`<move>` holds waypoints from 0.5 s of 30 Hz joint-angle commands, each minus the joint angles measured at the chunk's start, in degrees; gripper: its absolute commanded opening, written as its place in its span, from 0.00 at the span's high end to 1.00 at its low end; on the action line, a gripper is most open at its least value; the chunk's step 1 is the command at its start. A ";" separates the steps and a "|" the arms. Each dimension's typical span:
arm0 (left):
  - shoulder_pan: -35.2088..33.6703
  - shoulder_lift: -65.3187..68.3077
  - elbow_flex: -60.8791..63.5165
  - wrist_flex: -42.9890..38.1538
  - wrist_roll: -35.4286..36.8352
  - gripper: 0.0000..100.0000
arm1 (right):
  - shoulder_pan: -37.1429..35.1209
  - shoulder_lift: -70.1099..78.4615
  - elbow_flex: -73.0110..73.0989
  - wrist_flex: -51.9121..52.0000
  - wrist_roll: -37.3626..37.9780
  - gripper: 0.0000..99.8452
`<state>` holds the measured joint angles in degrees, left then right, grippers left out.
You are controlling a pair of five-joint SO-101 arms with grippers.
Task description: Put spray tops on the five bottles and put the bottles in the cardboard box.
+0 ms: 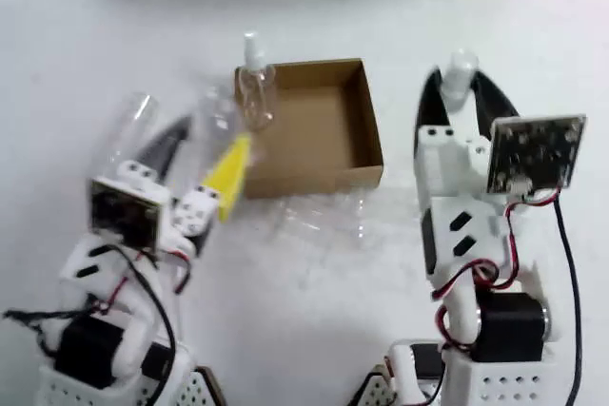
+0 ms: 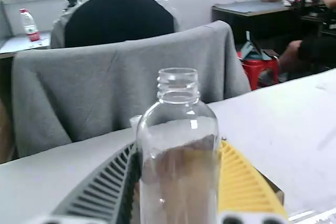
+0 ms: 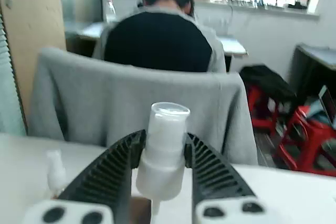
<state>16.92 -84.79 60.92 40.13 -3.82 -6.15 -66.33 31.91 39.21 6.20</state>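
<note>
My left gripper [image 1: 211, 140] is shut on a clear bottle [image 2: 178, 150] with an open neck and no top, held upright between the dark finger [image 2: 105, 182] and the yellow finger [image 2: 241, 182], just left of the cardboard box [image 1: 357, 111]. The box is open. A bottle with a spray top [image 1: 255, 87] stands at the box's far left corner. Right of the box, my right gripper [image 1: 460, 78] is shut on a white spray top [image 3: 164, 150], held upright between the black fingers [image 3: 105, 177].
Clear bottles [image 1: 324, 216] lie on the white table in front of the box. A faint clear shape [image 1: 131, 121], perhaps another bottle, shows left of the left gripper. A grey-covered chair back [image 3: 131, 103] lines the table's far edge.
</note>
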 commanded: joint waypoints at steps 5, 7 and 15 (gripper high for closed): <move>6.20 -8.66 16.88 -16.09 0.18 0.98 | -6.29 -0.84 -1.05 -21.67 -0.97 0.98; 6.20 -12.53 20.92 -17.93 0.18 0.98 | -8.22 -0.66 -1.05 -25.19 -0.97 0.98; 6.02 -20.26 30.24 -18.37 0.09 0.98 | -20.35 4.00 -5.27 -26.86 -0.53 0.98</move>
<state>22.37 -103.43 90.99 23.87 -3.82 -22.68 -66.07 31.74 12.84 5.58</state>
